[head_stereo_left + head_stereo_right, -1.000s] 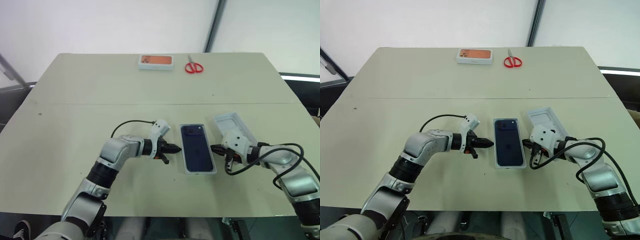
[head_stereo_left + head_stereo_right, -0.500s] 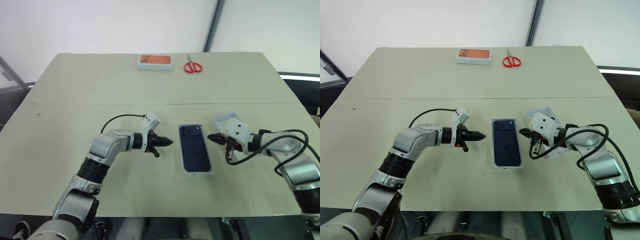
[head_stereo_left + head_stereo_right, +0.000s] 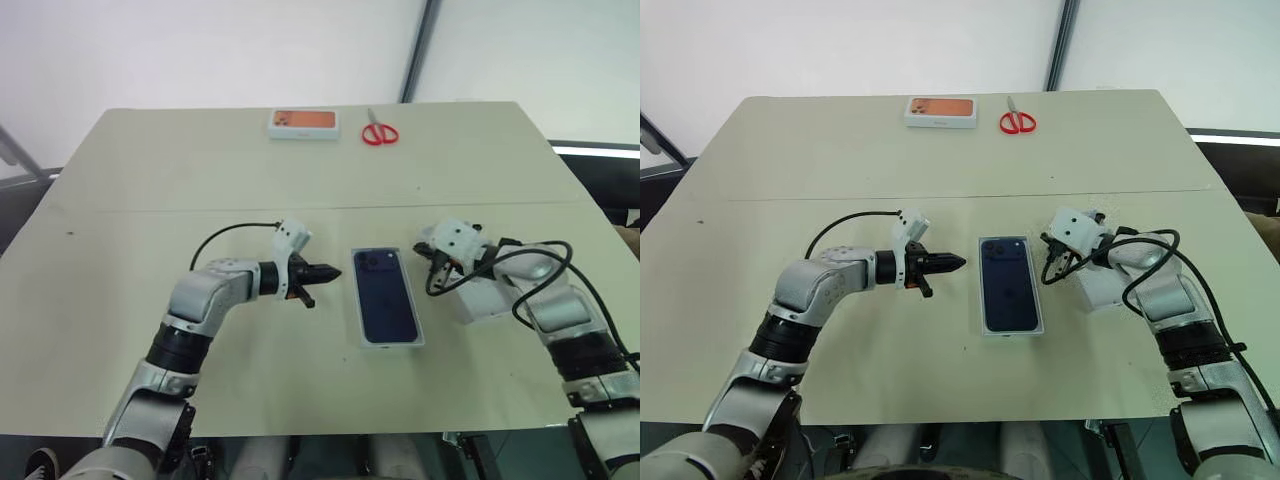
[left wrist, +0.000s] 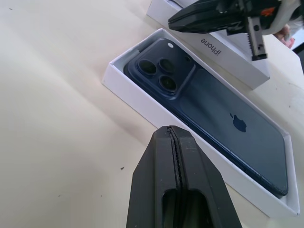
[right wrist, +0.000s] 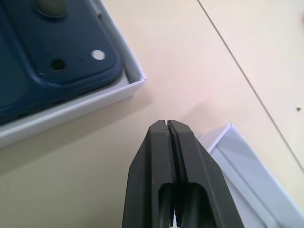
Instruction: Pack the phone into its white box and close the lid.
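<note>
The dark blue phone (image 3: 385, 298) lies camera side up in the shallow white box (image 3: 358, 310) at the table's middle. My left gripper (image 3: 335, 270) is shut and empty, pointing at the box's left wall from a short gap away; its fingers (image 4: 173, 142) are pressed together. My right gripper (image 3: 420, 248) is shut and empty too, hovering just off the box's far right corner (image 5: 135, 80). The white lid (image 3: 482, 300) lies right of the box, partly under my right forearm, with "iPhone" on its side wall (image 4: 223, 54).
An orange-topped white box (image 3: 303, 122) and red scissors (image 3: 378, 132) lie at the table's far edge. A seam (image 3: 150, 209) crosses the table behind my hands. Bare tabletop spreads left of my left arm and in front of the box.
Both grippers have come off the box's long sides. The left one drew back to the left; the right one moved farther up the table to the box's far right corner, above the lid.
</note>
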`<move>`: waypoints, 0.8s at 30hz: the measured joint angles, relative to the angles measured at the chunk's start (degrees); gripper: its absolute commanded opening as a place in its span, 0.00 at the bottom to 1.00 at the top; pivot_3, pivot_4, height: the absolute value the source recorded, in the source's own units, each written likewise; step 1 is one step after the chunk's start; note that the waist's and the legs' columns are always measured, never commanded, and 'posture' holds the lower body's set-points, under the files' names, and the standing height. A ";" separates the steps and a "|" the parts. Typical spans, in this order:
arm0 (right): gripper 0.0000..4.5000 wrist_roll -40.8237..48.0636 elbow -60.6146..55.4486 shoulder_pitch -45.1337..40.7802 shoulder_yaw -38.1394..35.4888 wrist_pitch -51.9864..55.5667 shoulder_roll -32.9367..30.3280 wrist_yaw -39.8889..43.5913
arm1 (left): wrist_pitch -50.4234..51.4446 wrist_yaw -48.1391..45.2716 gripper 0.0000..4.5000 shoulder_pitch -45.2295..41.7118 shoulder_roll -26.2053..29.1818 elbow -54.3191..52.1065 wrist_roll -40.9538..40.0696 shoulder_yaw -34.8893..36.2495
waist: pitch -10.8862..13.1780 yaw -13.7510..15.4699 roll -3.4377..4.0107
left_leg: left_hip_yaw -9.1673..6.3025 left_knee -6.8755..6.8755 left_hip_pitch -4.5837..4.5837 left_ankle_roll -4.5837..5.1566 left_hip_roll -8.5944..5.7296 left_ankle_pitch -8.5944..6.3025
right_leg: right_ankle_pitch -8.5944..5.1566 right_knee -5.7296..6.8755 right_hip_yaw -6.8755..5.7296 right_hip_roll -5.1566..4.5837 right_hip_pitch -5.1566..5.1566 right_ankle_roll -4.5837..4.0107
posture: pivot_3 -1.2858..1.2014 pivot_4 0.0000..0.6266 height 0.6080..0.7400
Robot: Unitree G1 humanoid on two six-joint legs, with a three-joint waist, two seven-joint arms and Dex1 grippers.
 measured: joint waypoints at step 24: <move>1.00 16.14 -26.97 10.62 -12.85 35.50 -5.11 1.14 | -13.93 -14.40 1.00 4.86 11.59 0.72 -2.45 7.64 | -0.01 0.01 0.03 | -0.02 -0.02 -0.01 0.22 0.01 -0.13 | 0.00 0.01 0.01 -0.03 -0.03 -0.01 | 0.52 0.24 1.00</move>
